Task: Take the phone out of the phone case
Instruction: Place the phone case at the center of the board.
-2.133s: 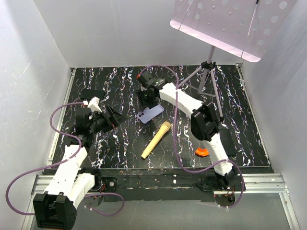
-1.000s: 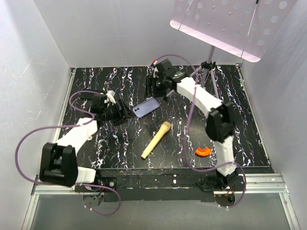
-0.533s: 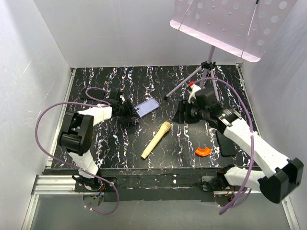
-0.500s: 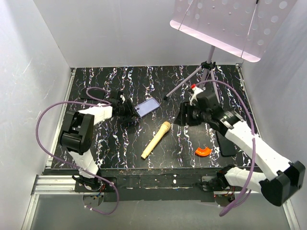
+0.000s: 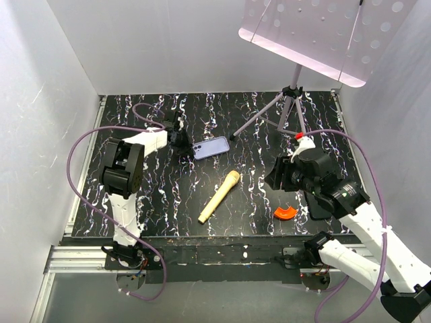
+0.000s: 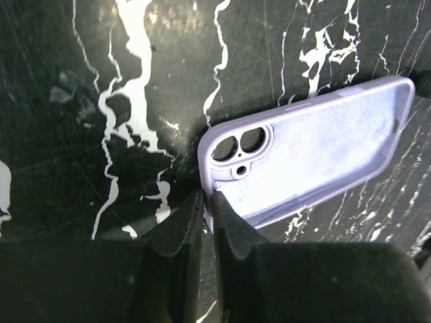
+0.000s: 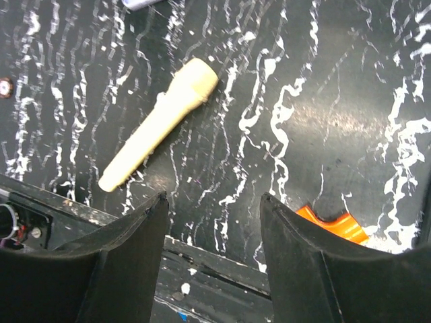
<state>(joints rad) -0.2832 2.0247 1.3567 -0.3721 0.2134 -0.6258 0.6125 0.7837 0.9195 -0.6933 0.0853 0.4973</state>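
Although several loose items share the black, white-veined counter (image 5: 161, 195), none lies between the left fingers (image 6: 176, 232) and the phone case (image 6: 316, 151). A tan microphone-shaped cylinder (image 5: 219, 196) lies diagonally at mid-counter, well apart from the case on its near side. An orange curved piece (image 5: 283, 213) sits close to the near edge, right of centre. A tripod stand (image 5: 289, 101) carrying a perforated panel (image 5: 323, 33) stands toward the far-right corner. A dark flat rectangle (image 5: 312, 208) near the right edge is partly covered by the right arm; cannot tell whether it is the phone, which I cannot pick out with certainty. Purple cables loop off both arms, clear of the case. Right fingers (image 7: 135, 235) hang spread with nothing between them, above the near-right part of the counter, the cylinder and the orange piece showing below them in the wrist view. The case lies left of centre toward the far edge, long axis roughly parallel to that edge, open side up, its lavender inner floor and raised rim visible. Left fingers are pressed together on the case's short end wall, just beside the camera cutout corner, one finger outside the wall and one inside. Whether that end is lifted off the counter I cannot tell.
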